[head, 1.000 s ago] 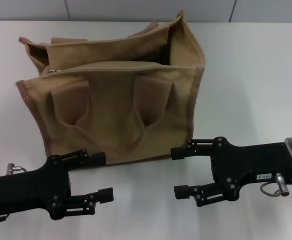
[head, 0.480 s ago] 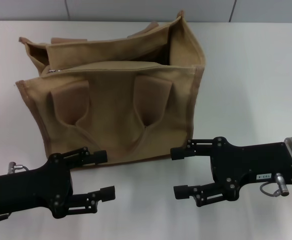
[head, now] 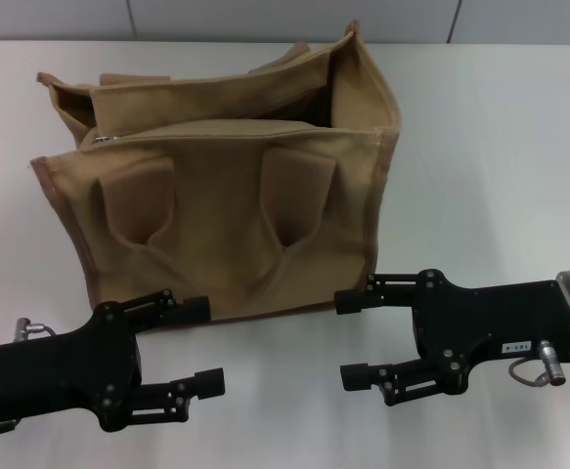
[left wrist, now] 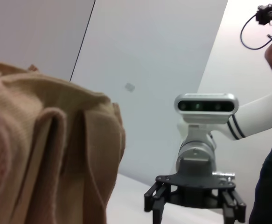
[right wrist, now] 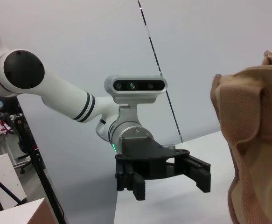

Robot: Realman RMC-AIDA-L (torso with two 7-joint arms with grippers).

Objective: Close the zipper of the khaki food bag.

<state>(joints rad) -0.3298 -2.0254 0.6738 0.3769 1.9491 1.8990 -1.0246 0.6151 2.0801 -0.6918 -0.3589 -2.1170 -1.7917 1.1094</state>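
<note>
Head view shows the khaki food bag (head: 231, 186) at twelve o'clock on the table (head: 500, 147), mouth gaping; the zipper (head: 107, 140) slider sits at ten; left gripper (head: 192, 347) and right gripper (head: 348, 337), fingers wide, flank its near base, seemingly poised to reach.

The khaki food bag (head: 231, 210) is soft, rough cloth. Its zipper (head: 107, 140) has a small shiny metal bit. Both grippers look like dull black plastic. The table (head: 500, 147) is smooth and white.
</note>
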